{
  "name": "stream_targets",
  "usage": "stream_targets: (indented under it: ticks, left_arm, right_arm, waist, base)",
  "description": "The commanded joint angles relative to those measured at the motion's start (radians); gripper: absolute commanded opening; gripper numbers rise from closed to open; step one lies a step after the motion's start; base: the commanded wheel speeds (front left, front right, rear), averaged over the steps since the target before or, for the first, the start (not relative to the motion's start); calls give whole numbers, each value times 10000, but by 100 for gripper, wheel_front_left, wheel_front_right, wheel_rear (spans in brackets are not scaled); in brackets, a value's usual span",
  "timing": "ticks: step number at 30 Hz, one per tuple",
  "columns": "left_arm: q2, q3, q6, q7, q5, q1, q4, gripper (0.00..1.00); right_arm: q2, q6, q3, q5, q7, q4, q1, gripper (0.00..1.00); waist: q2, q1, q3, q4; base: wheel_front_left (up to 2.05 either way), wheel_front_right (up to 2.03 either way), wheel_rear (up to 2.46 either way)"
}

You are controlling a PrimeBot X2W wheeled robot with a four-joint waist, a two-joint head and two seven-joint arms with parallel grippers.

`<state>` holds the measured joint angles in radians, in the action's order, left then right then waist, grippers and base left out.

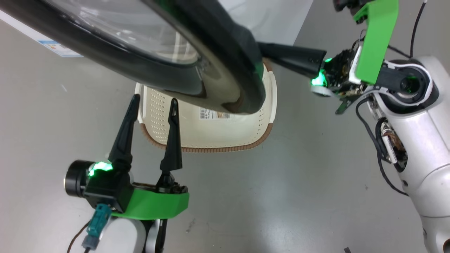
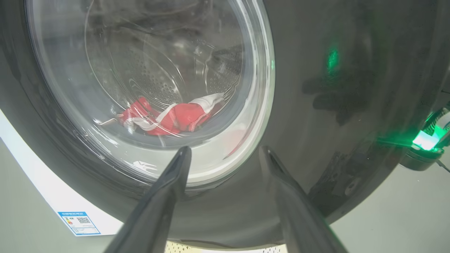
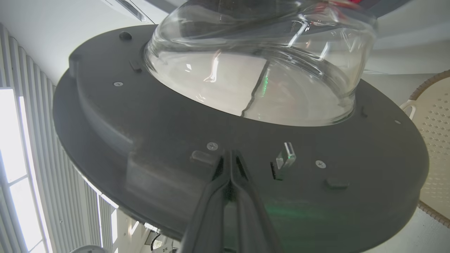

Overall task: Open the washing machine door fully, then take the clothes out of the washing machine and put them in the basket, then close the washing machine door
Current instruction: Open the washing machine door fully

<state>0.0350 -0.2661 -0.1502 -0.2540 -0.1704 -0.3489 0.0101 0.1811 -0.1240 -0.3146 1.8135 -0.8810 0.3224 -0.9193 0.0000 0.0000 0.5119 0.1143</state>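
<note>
The washing machine door [image 1: 225,70] stands swung out, its black rim and glass window across the top of the head view. My right gripper [image 3: 229,156] is shut, its tips against the grey inner face of the washing machine door [image 3: 168,140], below the bulging glass. My left gripper [image 1: 154,102] hangs open over the near left side of the basket [image 1: 218,133], holding nothing. In the left wrist view the left gripper [image 2: 225,153] faces the door's outer side, and the red and white clothes [image 2: 168,117] show through the glass in the steel drum. The washing machine [image 2: 42,191] is white.
The cream basket sits on the grey floor [image 1: 281,182] right under the door's lower rim, with a paper label [image 1: 211,113] on its bottom. The machine's blue label [image 1: 58,47] sits at a lower corner. My right forearm [image 1: 415,140] fills the right side.
</note>
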Motion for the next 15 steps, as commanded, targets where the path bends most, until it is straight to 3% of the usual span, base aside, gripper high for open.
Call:
stream_targets:
  ticks: [1,15]
  left_arm:
    - [152,326,-14,-78,-96,13,204,100]
    - [152,406,-228,-78,-289,273,187,100]
  right_arm:
    - [-142,-67,-155,78,-113,-378,347,0]
    - [-146,-67,-285,-28,-291,-602,1337,0]
  waist:
    - [0,0,-74,3]
    - [0,0,-739,524]
  base:
    - [0,0,0]
    - [0,0,0]
